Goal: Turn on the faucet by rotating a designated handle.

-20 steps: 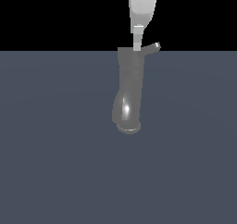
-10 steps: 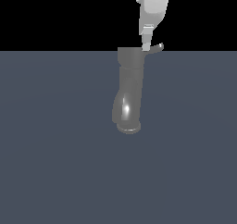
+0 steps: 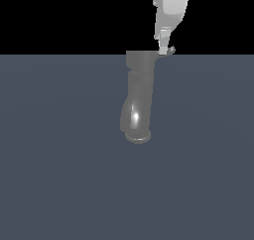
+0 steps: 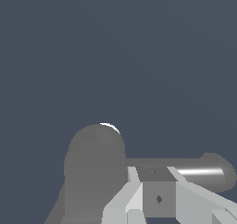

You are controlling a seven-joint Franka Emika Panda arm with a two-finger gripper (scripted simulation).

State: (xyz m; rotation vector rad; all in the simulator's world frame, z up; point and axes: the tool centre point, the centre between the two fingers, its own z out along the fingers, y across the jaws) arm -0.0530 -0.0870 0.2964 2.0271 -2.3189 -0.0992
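The faucet (image 3: 137,102) is a glossy grey curved tube with a flared rim at its lower end and a wider cylindrical cap on top. The handle (image 3: 171,50) is a thin grey stub sticking out of the cap towards the exterior view's right. My white gripper (image 3: 162,49) reaches down from above, fingertips at the cap's top edge against the handle's base. Its fingers look pressed together, with nothing held between them. In the wrist view the faucet (image 4: 95,163) is a rounded grey mass, the handle (image 4: 196,171) runs sideways from it, and the gripper (image 4: 153,183) sits just in front of the handle.
A flat dark grey-blue floor (image 3: 59,174) spreads all around the faucet. Nothing else stands on it, and the background above is black.
The gripper has shifted towards the exterior view's right, from over the cap's middle to the handle's base. The handle has barely moved.
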